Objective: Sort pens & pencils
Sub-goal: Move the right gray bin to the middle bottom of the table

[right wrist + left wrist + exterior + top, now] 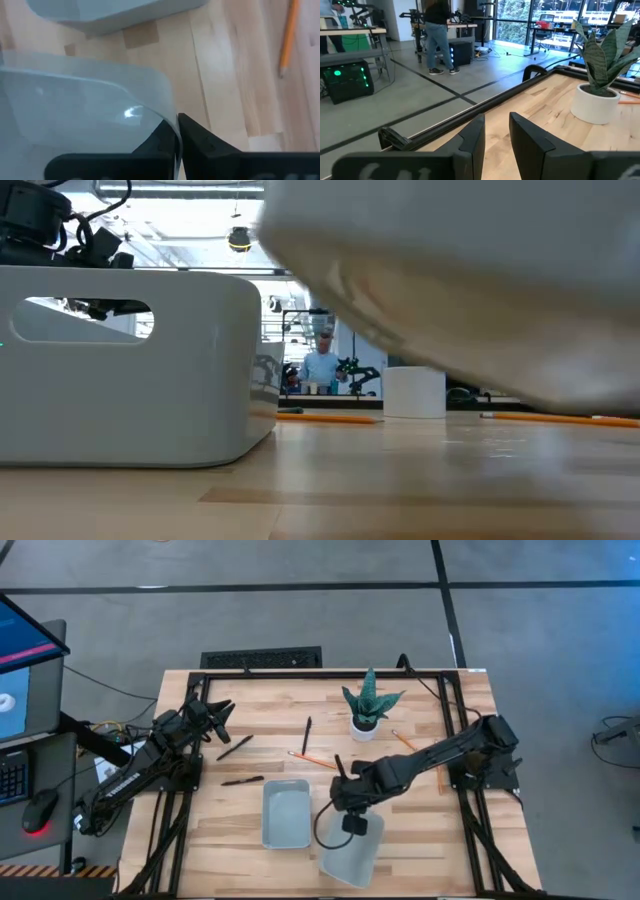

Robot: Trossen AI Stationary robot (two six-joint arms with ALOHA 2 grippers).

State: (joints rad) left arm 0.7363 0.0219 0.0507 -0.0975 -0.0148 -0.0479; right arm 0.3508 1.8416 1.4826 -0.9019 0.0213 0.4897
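Two pale grey trays show in the high view. One tray (285,812) rests flat on the wooden table; the other tray (352,858) hangs tilted near the front edge, with my right gripper (351,825) shut on it. Three black pens (235,747) (242,780) (307,735) lie on the table's left half. Orange pencils (312,759) (405,740) lie flat around the plant. My left gripper (222,718) waits at the far left, level, its fingers (470,140) apart with nothing between them. My right gripper pinches the lifted tray's side wall at its rim (170,120), close to a rounded corner, one finger inside the tray and one outside. The fingers come from above, slanting down. In the low view the tray (450,270) hangs tilted, its underside clear of the table.
A potted plant in a white pot (366,710) stands at the table's far middle. A black frame (330,673) runs along the table's edges. A pencil (287,37) lies beside the lifted tray. People stand in the room beyond the table.
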